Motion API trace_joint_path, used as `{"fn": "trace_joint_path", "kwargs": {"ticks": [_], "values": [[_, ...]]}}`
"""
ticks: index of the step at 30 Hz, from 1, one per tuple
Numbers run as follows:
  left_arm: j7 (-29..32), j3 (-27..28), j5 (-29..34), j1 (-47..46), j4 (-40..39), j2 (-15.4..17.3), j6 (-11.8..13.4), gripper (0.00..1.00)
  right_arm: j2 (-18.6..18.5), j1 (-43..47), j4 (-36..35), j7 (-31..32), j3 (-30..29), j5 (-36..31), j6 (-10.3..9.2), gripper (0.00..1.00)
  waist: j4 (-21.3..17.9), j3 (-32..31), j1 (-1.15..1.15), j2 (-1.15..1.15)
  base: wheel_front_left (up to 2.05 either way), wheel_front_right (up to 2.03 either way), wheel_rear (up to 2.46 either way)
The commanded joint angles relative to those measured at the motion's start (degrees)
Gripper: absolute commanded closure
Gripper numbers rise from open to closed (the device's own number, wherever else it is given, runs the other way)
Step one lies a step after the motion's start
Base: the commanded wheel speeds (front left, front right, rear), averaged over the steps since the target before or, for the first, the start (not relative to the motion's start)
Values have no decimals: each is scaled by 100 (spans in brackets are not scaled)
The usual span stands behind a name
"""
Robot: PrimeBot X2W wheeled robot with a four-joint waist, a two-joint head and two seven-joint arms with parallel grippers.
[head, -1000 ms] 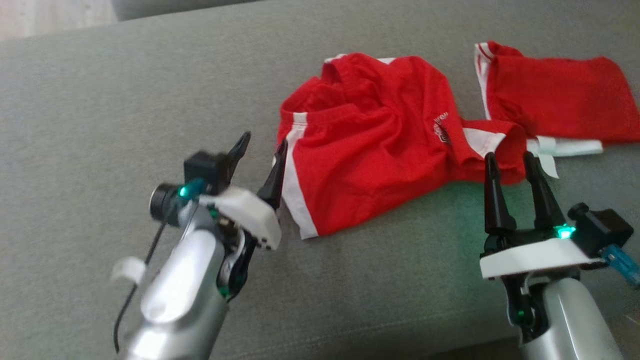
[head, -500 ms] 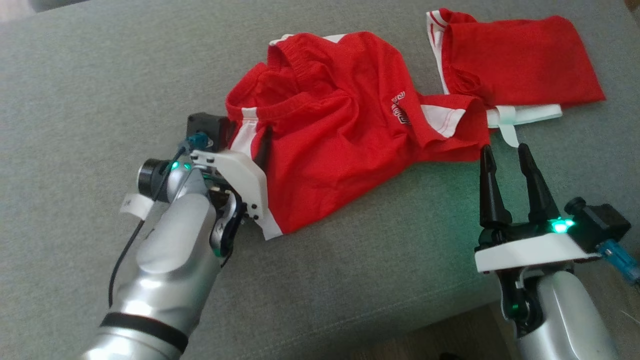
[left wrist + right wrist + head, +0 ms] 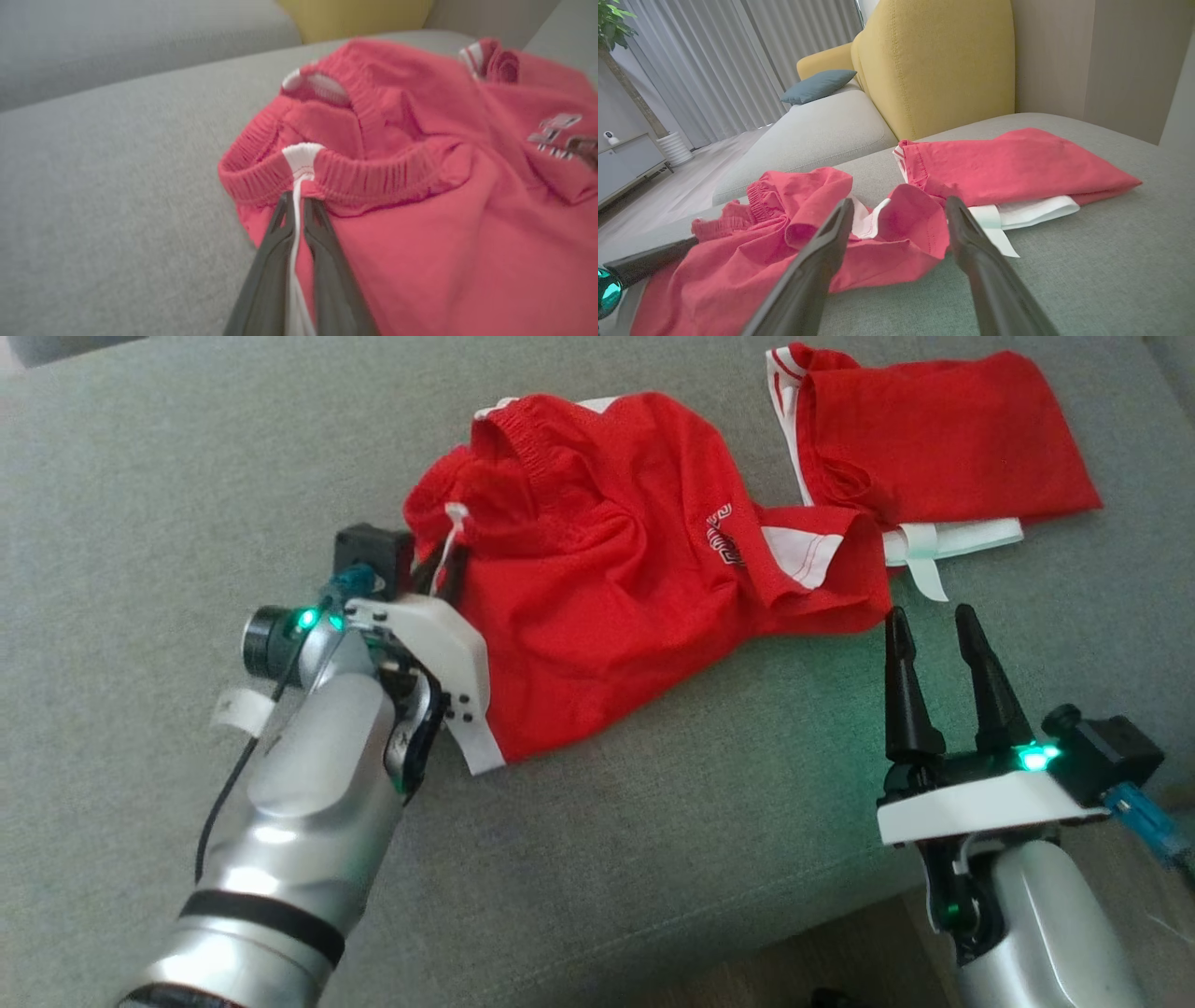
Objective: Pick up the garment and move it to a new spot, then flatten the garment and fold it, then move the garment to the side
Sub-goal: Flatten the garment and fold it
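right gripper [image 3: 926, 616], jaws apart, sits just short of the crumpled red shorts [image 3: 607, 616] on the grey sofa cushion [image 3: 653, 859]. left gripper [image 3: 446, 569] is clamped on their white side stripe [image 3: 299, 161] below the waistband. a folded red garment [image 3: 943, 439] lies just beyond.

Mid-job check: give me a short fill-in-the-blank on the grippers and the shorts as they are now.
1. The left gripper is ___ on the white side stripe of the red shorts.
2. The right gripper stands ___, just short of the shorts.
3. The shorts lie on a ___ sofa cushion.
Missing words: shut; open; grey.
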Motion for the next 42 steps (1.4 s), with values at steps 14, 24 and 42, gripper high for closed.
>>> {"fn": "trace_joint_path", "kwargs": {"ticks": [14,24,42], "values": [[-826,810,-339,-623,-1657,415,180,100,-23,-55,-16,-94,36,22,37,0,307,-477,0,0,0,0,0],[-162,477,-302,-446,-2970,491,171,100,-23,-33,49,-98,43,43,37,0,472,-668,0,0,0,0,0],[82,-365,-1852,-871,-4054,130,1260,100,-23,-198,139,-116,162,226,37,0,5,-627,0,0,0,0,0]]}}
